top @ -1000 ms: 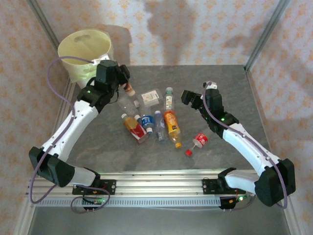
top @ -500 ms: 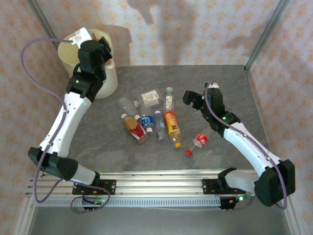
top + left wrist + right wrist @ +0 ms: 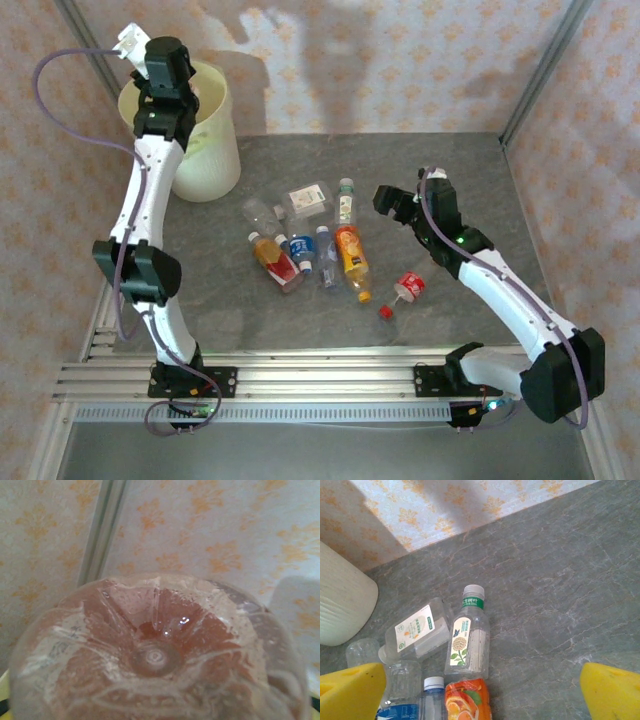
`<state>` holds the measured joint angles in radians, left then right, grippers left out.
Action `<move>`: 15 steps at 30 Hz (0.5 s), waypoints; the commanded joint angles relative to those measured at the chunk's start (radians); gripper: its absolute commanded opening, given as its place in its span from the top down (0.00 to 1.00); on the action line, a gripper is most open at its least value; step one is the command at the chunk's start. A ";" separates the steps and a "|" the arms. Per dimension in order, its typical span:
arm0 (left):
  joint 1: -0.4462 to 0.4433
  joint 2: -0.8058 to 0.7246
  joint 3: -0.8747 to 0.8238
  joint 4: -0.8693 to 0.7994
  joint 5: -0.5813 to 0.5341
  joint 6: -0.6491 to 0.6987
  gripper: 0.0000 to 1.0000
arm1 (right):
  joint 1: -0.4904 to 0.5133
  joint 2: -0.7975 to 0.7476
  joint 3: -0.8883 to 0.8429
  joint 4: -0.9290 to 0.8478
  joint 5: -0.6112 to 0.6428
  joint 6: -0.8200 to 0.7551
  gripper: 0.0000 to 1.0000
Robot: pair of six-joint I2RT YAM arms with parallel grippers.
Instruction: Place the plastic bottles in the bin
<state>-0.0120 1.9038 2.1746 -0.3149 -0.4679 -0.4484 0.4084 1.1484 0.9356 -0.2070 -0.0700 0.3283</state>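
Observation:
My left gripper (image 3: 167, 64) is raised high at the far-left rim of the pale cream bin (image 3: 207, 150). It is shut on a clear reddish-tinted plastic bottle (image 3: 157, 655), whose ribbed base hides the fingers in the left wrist view. Several bottles lie mid-table: a green-capped one (image 3: 345, 203), an orange one (image 3: 350, 254), a blue-labelled one (image 3: 303, 250), a red-labelled one (image 3: 279, 264) and a small red one (image 3: 410, 287). My right gripper (image 3: 386, 200) hangs open just right of the green-capped bottle (image 3: 468, 640), its yellow fingertips (image 3: 351, 690) holding nothing.
A flat-sided clear bottle (image 3: 417, 630) and an unlabelled clear one (image 3: 258, 213) lie left of the green-capped bottle. A red cap (image 3: 384, 312) sits on the small red bottle. Patterned walls and metal posts close in the table's back and sides.
The left arm carried its bottle from beside the pile up and back-left to the bin, and now stands higher at its rim. The right arm barely moved.

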 commanded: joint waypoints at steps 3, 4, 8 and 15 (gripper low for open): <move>0.022 0.081 0.103 -0.192 -0.041 -0.125 0.45 | -0.006 -0.032 0.020 -0.028 0.021 -0.018 0.01; 0.024 0.089 0.102 -0.203 -0.038 -0.138 0.44 | -0.006 -0.032 0.020 -0.029 0.021 -0.017 0.01; 0.035 0.126 0.102 -0.280 -0.052 -0.196 0.43 | -0.006 -0.032 0.022 -0.033 0.019 -0.016 0.01; 0.048 0.144 0.095 -0.401 -0.077 -0.310 0.36 | -0.006 -0.039 0.022 -0.057 0.021 -0.034 0.01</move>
<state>0.0242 2.0560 2.2433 -0.6312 -0.4828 -0.6781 0.4084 1.1339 0.9356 -0.2363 -0.0692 0.3138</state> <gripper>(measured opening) 0.618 0.993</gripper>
